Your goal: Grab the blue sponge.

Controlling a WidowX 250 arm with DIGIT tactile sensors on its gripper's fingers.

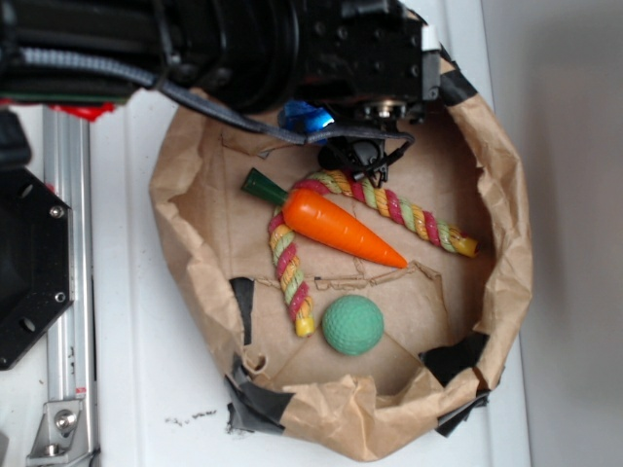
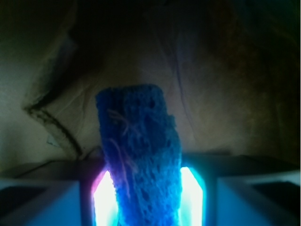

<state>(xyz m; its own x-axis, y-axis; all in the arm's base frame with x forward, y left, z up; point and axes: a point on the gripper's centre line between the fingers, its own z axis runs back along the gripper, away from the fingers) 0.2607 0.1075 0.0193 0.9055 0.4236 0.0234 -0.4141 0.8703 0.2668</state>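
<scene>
A: What is the gripper (image 2: 143, 197) doing?

B: In the wrist view its 2 fingers (image 2: 40, 202) sit low at either side of the frame, and the blue sponge (image 2: 141, 155) stands between them, glowing pads pressed to both its long sides. So it is closed onto the sponge, which rises past the fingertips toward the paper behind.

A: And from the exterior view?

B: The black arm (image 1: 243, 49) covers the top of the frame. Only a small bright blue piece of the sponge (image 1: 308, 118) shows under it, at the far edge of the brown paper bag (image 1: 506, 243). Whether the sponge touches the paper floor there, I cannot tell.

A: What is the bag holding?

B: Its rolled-down walls form a bowl patched with black tape (image 1: 255, 407). Inside lie 3 other things: an orange carrot (image 1: 336, 226) with a green stem, lying across a red, yellow and green braided rope (image 1: 394, 209), and a green ball (image 1: 352, 324) nearer the front, just beside 1 rope end.

A: And the bag itself?

B: It rests on a white tabletop (image 1: 136, 389), with a metal rail (image 1: 68, 292) at the left.
</scene>
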